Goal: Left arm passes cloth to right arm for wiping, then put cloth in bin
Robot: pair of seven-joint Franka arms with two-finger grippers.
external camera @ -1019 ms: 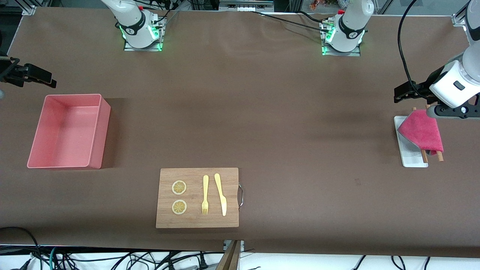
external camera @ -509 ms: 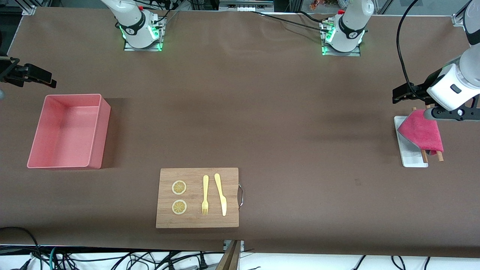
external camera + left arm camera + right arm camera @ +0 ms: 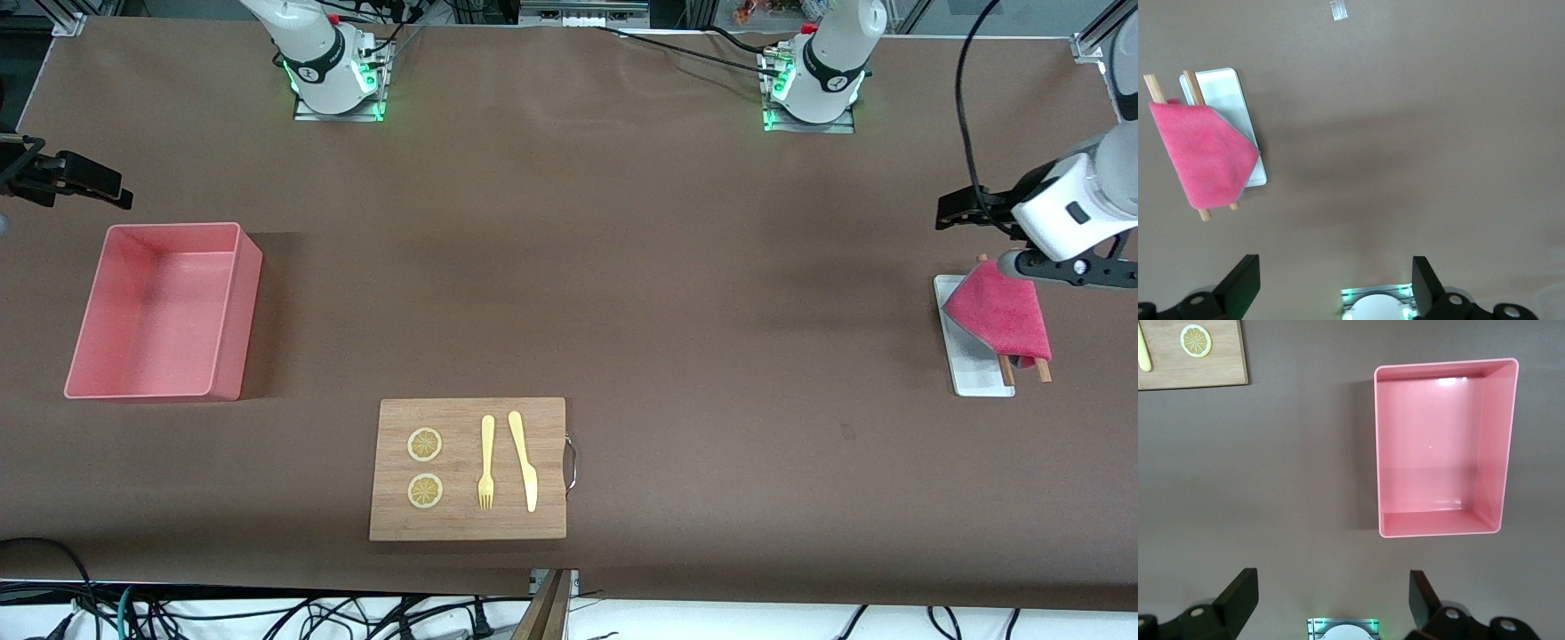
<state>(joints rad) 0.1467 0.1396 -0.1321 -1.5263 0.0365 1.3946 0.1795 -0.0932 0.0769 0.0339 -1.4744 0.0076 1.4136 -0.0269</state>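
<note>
The magenta-red cloth (image 3: 1000,316) lies draped over two wooden sticks (image 3: 1042,372) on a small white tray (image 3: 978,380) at the left arm's end of the table. It also shows in the left wrist view (image 3: 1205,157). My left gripper (image 3: 1335,290) is open and empty. In the front view it (image 3: 1062,253) hangs high over the tray's end, clear of the cloth. The salmon-pink bin (image 3: 227,311) stands empty at the right arm's end and also shows in the right wrist view (image 3: 1441,447). My right gripper (image 3: 1331,607) is open and empty, waiting over bare table beside the bin.
A wooden board (image 3: 471,524) with two lemon slices, a yellow fork and a yellow knife lies nearer to the front camera than the bin. A black cable (image 3: 960,116) hangs by the left arm.
The left arm's wrist has turned and shifted slightly above the tray. The cloth, the bin and the right arm have not moved.
</note>
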